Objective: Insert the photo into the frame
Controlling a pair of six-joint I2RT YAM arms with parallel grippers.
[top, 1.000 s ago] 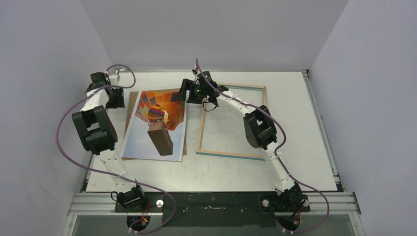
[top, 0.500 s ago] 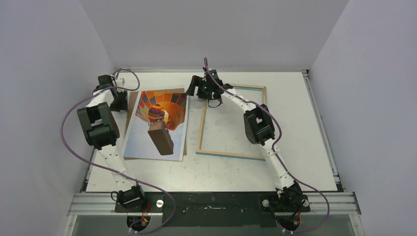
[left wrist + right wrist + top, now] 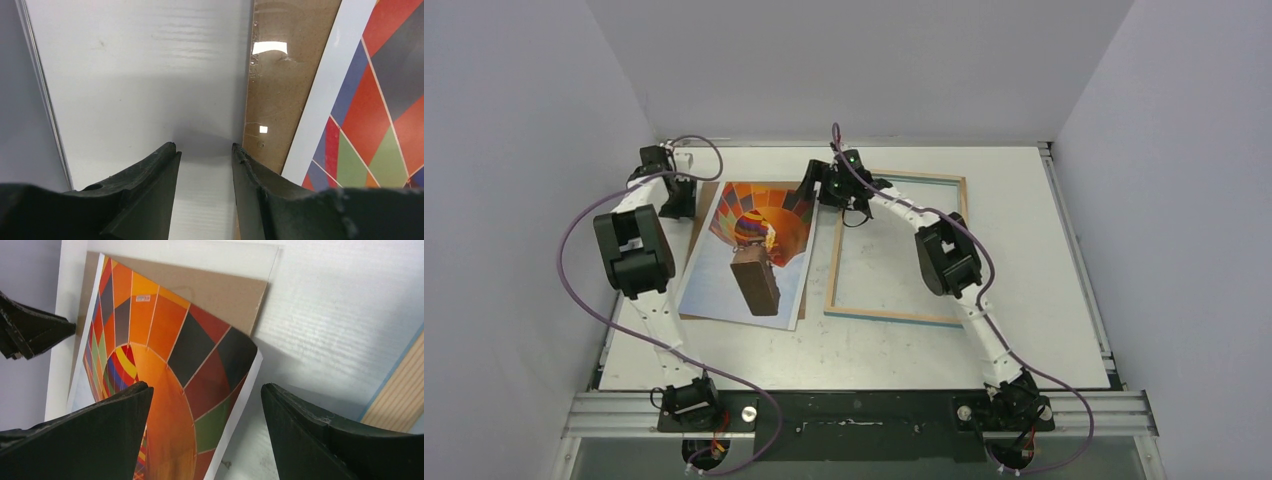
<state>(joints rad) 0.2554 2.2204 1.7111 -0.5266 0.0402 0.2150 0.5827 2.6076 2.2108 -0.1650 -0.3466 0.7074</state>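
Note:
The photo (image 3: 749, 250), an orange and red balloon print, lies tilted on a brown backing board (image 3: 702, 215) left of centre. Its far right corner (image 3: 240, 347) curls up off the board (image 3: 220, 290). My right gripper (image 3: 205, 387) is open wide, and the photo's right edge (image 3: 235, 420) runs between its fingers. The frame (image 3: 894, 315) lies wood side up to the right; parts of all four wooden rails show. My left gripper (image 3: 204, 147) is open and empty over the white table, beside the board's left edge (image 3: 272, 100). In the top view the left gripper (image 3: 676, 195) and right gripper (image 3: 816, 187) flank the photo's far end.
Grey walls close in the table (image 3: 1044, 250) on three sides; the left wall (image 3: 20, 100) is close to my left gripper. A clear sheet's edge (image 3: 272, 265) shows beyond the board. Purple cables (image 3: 574, 250) loop from both arms.
The photo has swung clockwise, its far end shifting right. My left gripper moved right toward the board's corner. The right gripper lifted slightly, then came back down at the photo's far right corner.

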